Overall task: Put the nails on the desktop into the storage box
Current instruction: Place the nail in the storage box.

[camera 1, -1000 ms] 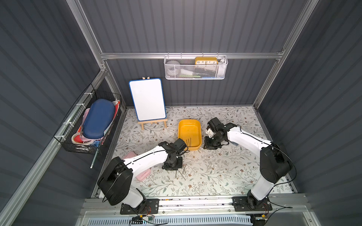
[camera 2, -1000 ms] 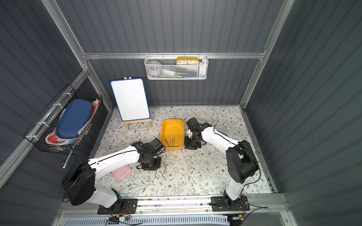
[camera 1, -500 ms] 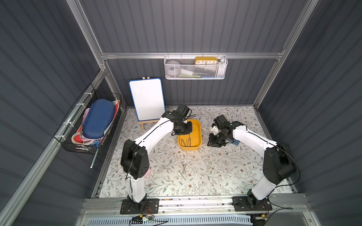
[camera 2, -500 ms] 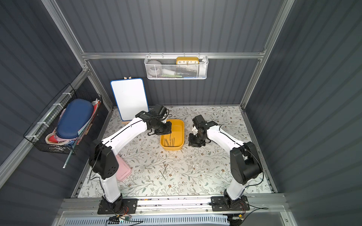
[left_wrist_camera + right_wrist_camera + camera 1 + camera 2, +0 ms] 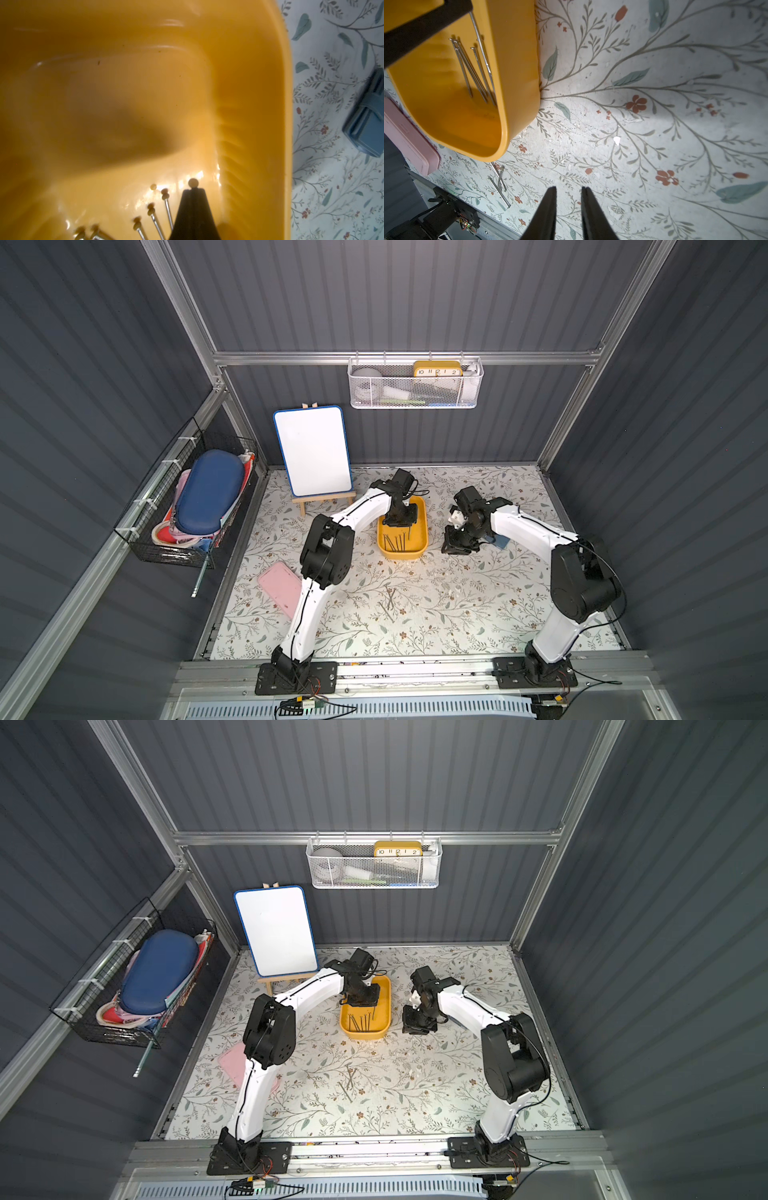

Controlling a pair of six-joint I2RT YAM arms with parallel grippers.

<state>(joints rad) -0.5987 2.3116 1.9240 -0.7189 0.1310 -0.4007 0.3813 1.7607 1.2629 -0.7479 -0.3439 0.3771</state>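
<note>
Grey-panelled booth, floral desk [image 5: 478, 614], whiteboard [image 5: 313, 450] at the back, pink case [image 5: 280, 589] front-left.

Top views: a sec ago the L arm was low over the nail pile at desk centre-front. Now it's stretched back, and the left tool [image 5: 400, 516] sits over the far end of the storage box [image 5: 402, 555]. Both top views agree. Boxed nails [image 5: 397, 541] lie on the floor of its near half. Loose nails [image 5: 349, 1081], a small crossed handful, remain on the desk well in front of the box. Right tool [image 5: 457, 545] is just beside the box's right wall and has barely shifted.

L wrist: left tool [image 5: 193, 191] is pinched tight. The held nail [image 5: 193, 182] shows its head just past the tips. Yellow box wall fills most of the view, w/ heads of the boxed nails lower down. Blue item [image 5: 367, 128] lies on the desk outside.

R wrist: right tool [image 5: 569, 188] has its fingers parted a little w/ nothing between, over bare desk. The held nail hangs from the left tool inside the box, above the boxed nails. Can't tell if its tip touches the floor. Loose nails sit past the box's near corner.

Read: carry leg looks done and release should be next. The nail is inside the rim, so letting go should land it. I reckon several more trips for the rest.
</note>
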